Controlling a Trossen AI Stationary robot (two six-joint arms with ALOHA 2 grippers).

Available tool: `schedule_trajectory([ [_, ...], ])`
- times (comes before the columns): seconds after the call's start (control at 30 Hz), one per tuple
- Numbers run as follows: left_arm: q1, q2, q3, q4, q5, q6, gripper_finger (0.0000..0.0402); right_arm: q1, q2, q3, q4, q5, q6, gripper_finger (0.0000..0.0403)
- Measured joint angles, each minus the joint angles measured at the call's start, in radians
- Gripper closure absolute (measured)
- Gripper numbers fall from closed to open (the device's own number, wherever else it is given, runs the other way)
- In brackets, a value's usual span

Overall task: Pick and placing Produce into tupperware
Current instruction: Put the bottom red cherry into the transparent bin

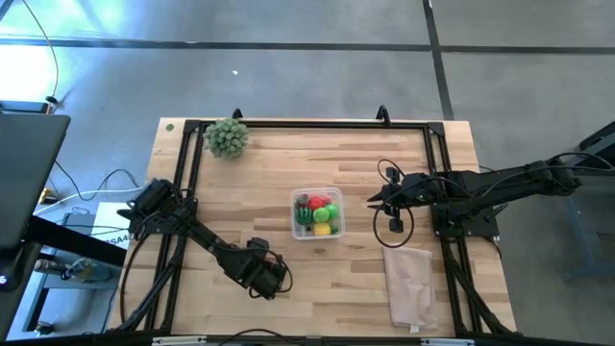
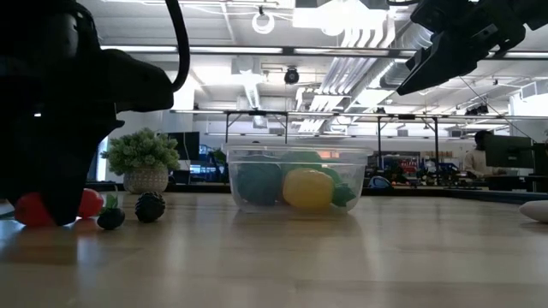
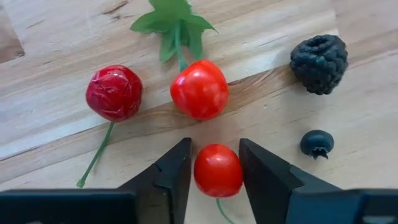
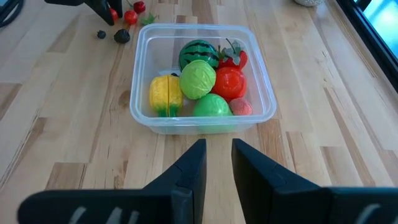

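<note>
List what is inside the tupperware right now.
The tupperware holds a striped green ball, a pale green ball, a yellow piece, red pieces and another green one. Anything beneath them is hidden.

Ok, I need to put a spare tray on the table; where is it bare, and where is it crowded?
Bare wood lies between the plant and the tupperware, and in front of the tupperware up to the cloth. It is crowded at the left gripper, among the cherries and berries. The right gripper hangs beside the tupperware.
</note>
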Motion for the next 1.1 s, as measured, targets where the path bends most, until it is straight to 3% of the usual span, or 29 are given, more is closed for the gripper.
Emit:
schedule_trajectory([
  [0.2,0.000,0.000,0.000,-0.002,0.000,-0.010,0.0306,0.000,0.000,0.000,0.000,0.000,0.000,0.0336],
  [0.47,0.000,0.000,0.000,-0.002,0.003,-0.010,0.0290,0.000,0.000,0.000,0.000,0.000,0.000,0.0336],
  [1.1,0.000,-0.013,-0.002,-0.005,0.004,-0.036,0.0303,0.000,0.000,0.000,0.000,0.000,0.000,0.0336],
])
